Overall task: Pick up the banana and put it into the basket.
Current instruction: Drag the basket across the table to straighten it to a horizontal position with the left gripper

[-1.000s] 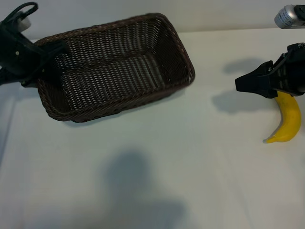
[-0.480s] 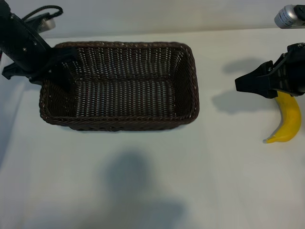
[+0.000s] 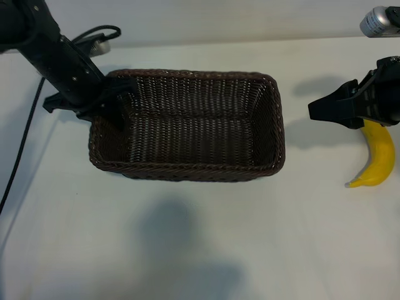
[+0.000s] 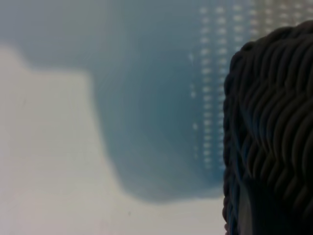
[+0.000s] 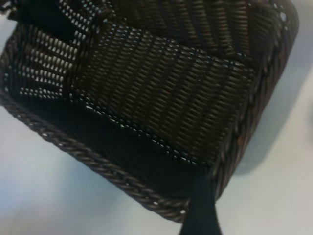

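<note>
The dark-brown wicker basket (image 3: pixel 187 171) stands at the middle of the white table, long side facing the front. My left gripper (image 3: pixel 110 99) is shut on its left end wall, one finger inside and one outside. The braided rim (image 4: pixel 269 117) fills one side of the left wrist view. At the table's right edge lies the yellow banana (image 3: pixel 379 155), curved, its upper end hidden under my right gripper (image 3: pixel 320 110). That gripper hangs open above it and holds nothing. The right wrist view looks into the basket (image 5: pixel 98 165) past one dark finger (image 5: pixel 200 213).
The right arm's silver wrist camera hangs above the far right corner. A black cable (image 3: pixel 24 139) trails down the table's left side from the left arm. Bare white tabletop (image 3: pixel 200 250) lies in front of the basket and between the basket and the banana.
The left gripper has dragged the basket to the right and turned it square to the table. The right gripper and the banana have stayed where they were.
</note>
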`<control>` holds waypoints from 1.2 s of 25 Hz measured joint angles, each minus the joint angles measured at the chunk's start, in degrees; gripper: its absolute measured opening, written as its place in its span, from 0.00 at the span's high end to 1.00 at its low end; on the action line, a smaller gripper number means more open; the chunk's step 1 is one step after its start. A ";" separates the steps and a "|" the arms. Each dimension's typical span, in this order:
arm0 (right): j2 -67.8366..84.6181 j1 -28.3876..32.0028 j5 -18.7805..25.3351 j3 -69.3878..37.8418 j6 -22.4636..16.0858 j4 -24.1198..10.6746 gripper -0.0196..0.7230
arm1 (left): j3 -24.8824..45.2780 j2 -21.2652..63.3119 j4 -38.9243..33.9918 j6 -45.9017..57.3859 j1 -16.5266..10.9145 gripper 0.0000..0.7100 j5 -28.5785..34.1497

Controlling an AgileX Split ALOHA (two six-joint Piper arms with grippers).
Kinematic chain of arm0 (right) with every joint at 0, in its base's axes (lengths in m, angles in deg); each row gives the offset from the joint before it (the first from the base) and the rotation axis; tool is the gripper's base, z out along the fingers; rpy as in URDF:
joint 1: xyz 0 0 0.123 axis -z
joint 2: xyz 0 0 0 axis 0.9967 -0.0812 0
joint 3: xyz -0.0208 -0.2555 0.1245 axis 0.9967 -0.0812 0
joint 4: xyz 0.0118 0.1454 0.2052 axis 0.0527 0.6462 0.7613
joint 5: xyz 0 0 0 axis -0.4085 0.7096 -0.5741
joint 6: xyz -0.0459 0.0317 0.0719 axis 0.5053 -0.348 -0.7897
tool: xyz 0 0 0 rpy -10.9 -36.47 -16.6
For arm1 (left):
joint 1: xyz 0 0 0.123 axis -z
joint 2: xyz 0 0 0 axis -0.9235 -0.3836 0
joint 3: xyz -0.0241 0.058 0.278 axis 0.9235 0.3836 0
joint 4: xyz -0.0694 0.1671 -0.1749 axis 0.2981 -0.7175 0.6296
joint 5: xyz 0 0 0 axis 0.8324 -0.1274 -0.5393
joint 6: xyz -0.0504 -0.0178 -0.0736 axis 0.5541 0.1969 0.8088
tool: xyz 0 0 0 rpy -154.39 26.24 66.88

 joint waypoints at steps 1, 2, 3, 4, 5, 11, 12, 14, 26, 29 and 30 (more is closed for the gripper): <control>0.00 0.00 0.00 0.00 0.00 0.00 0.21 | 0.00 -0.60 0.27 0.00 0.28 0.78 -0.28; 0.00 0.00 0.00 0.00 0.00 0.00 0.21 | 0.00 -1.19 0.55 0.00 0.62 0.78 -0.76; 0.00 0.00 0.00 0.00 0.00 0.00 0.21 | 0.00 -1.64 0.79 0.00 1.12 0.78 -1.37; 0.00 0.00 0.00 0.00 0.00 0.00 0.21 | -0.05 -2.09 0.90 0.00 1.60 0.78 -1.92; 0.00 0.00 0.00 0.00 0.00 0.00 0.21 | -0.05 -2.48 1.19 0.00 1.93 0.78 -2.39; 0.00 0.00 0.00 0.00 0.00 0.00 0.21 | -0.07 -3.47 1.26 -0.10 2.87 0.78 -3.42; 0.00 0.00 0.00 0.00 0.00 0.00 0.21 | -0.07 -3.48 1.26 -0.16 2.87 0.78 -3.57; 0.00 0.00 0.00 0.00 0.00 0.00 0.21 | -0.07 -3.48 1.26 -0.16 2.87 0.78 -3.81; 0.00 0.00 0.00 0.00 -0.06 0.00 0.21 | -0.11 -3.53 1.20 -0.22 2.87 0.59 -4.11; 0.00 0.00 0.00 0.00 -0.06 0.00 0.21 | -0.17 -3.53 1.26 -0.17 2.87 0.39 -4.04; 0.00 0.00 0.00 0.00 0.00 0.00 0.21 | -0.17 -3.53 1.26 -0.13 2.87 0.33 -3.79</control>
